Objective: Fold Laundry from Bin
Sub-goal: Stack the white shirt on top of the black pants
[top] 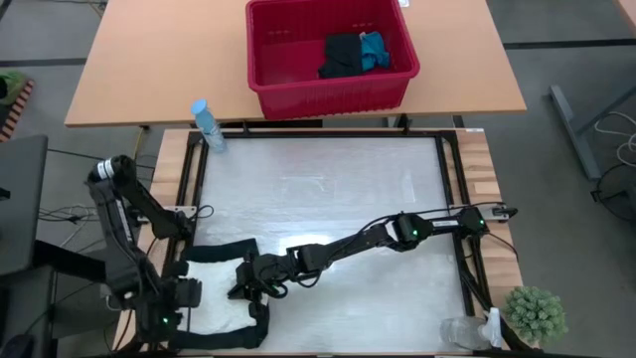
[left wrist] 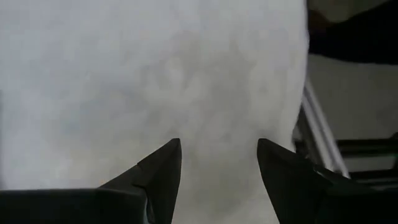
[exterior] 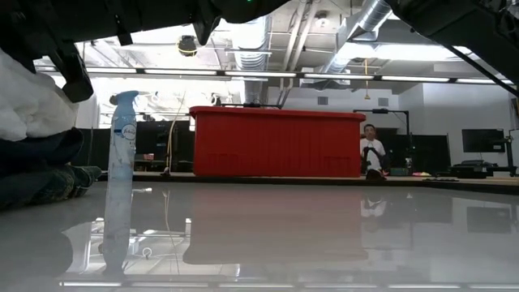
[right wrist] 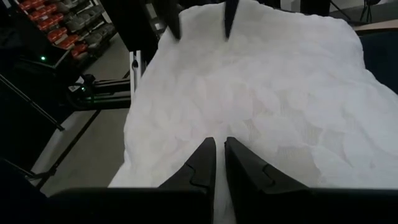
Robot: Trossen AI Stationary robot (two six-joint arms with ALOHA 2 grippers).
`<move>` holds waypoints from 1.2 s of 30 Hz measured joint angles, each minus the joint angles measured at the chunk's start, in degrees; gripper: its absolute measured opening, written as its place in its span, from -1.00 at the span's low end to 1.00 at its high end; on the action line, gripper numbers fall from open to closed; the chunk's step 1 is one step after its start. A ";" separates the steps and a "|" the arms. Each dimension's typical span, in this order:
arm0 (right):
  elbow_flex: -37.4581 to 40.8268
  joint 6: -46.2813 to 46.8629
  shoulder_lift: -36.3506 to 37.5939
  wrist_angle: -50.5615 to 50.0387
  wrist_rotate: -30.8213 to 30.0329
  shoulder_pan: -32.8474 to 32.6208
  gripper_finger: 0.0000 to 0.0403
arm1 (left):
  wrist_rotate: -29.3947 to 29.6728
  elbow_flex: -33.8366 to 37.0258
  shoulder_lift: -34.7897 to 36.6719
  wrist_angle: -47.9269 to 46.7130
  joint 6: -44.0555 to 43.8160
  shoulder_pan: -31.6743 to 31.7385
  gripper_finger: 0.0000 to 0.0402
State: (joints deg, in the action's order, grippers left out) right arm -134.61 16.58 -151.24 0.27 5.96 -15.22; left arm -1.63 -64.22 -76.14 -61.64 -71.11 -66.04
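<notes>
Table [top: 328,179], white glossy top. Right arm stretched low and nearly flat across it from the right edge toward the near-left corner; right gripper [right wrist: 219,163] sits over the white crinkled garment [top: 214,298], fingers together with only a slit between them, tips at the cloth; cannot tell whether any fabric is pinched. Left arm folded upright at the left edge, elbow high, wrist turned down; left gripper [left wrist: 217,167] hangs over the same white garment at the near-left corner, fingers apart, nothing between them. Black garment [top: 234,254] lies beside and partly under the white one. Red bin [top: 328,55] on the wooden table behind, holding black and blue cloth [top: 373,50]. Spray bottle [top: 207,125] upright at the far-left corner.
</notes>
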 joint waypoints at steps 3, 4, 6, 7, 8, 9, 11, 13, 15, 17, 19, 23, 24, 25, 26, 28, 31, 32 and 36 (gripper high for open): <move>0.00 0.00 0.00 0.00 0.00 0.00 -0.69 | -0.67 5.39 0.11 7.98 -2.34 -0.92 -0.01; 0.00 0.00 0.00 0.01 0.00 0.00 -0.69 | -1.66 7.25 0.11 10.27 -3.20 -1.48 -0.01; 0.00 0.00 0.00 0.05 0.00 0.00 -0.69 | -2.78 10.19 0.12 12.05 -5.27 -2.26 -0.01; 0.00 0.00 0.00 0.07 0.00 0.00 -0.69 | -2.80 11.34 0.13 12.06 -6.40 -2.57 -0.01; 0.00 0.00 0.00 0.07 0.01 0.00 -0.69 | -2.77 12.40 0.16 12.10 -7.09 -2.80 -0.01; 0.00 0.00 0.00 0.05 0.02 0.00 -0.69 | -2.71 13.39 0.28 12.57 -7.59 -3.12 -0.01; 0.00 0.00 0.00 0.04 0.02 0.00 -0.69 | -2.55 15.19 0.42 14.55 -8.32 -3.79 -0.01; 0.00 -0.02 0.00 0.06 0.08 0.02 -0.69 | -2.55 16.91 0.42 17.77 -8.72 -4.09 -0.01; 0.00 -0.03 0.00 0.04 0.20 0.00 -0.69 | -2.62 18.07 0.42 20.24 -9.36 -4.04 -0.01; 0.00 -0.13 0.00 -0.33 0.22 0.00 -0.69 | -2.28 18.49 0.44 21.13 -9.60 -4.04 -0.01; 0.00 -0.58 0.10 -2.28 0.20 0.01 -0.69 | -2.22 18.49 0.63 20.66 -9.65 -3.69 -0.01; -0.02 -2.97 0.11 -8.45 -0.18 0.26 -0.69 | -1.80 18.60 3.44 19.93 -11.12 -2.20 -0.01; -0.05 -3.41 0.13 -10.15 -0.77 0.36 -0.69 | -0.95 18.60 4.48 19.78 -11.70 -1.86 -0.01; -0.07 -3.57 0.19 -11.73 -1.18 0.50 -0.69 | -0.05 18.61 5.65 19.56 -12.43 -1.51 -0.01; -0.08 -3.57 0.21 -13.05 -1.26 0.69 -0.69 | 0.99 18.62 6.75 19.33 -13.25 -1.25 -0.01; -0.13 -3.59 0.23 -14.42 -1.20 1.01 -0.69 | 3.62 18.62 8.76 18.87 -14.86 -1.07 -0.01; -0.12 -5.85 0.26 -14.91 -1.20 1.02 -0.69 | 6.86 18.62 10.72 18.51 -16.19 -1.07 -0.01; -0.11 -6.38 0.26 -14.97 -1.20 1.00 -0.69 | 7.00 18.62 11.11 18.51 -16.19 -1.06 -0.01; -0.03 -6.68 1.40 -15.62 -1.38 0.38 -0.69 | 7.67 17.36 13.98 17.05 -17.66 -0.89 -0.01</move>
State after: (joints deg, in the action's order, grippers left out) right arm -134.63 9.89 -149.84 -15.34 4.57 -14.85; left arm 6.05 -46.86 -62.16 -44.59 -88.77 -66.93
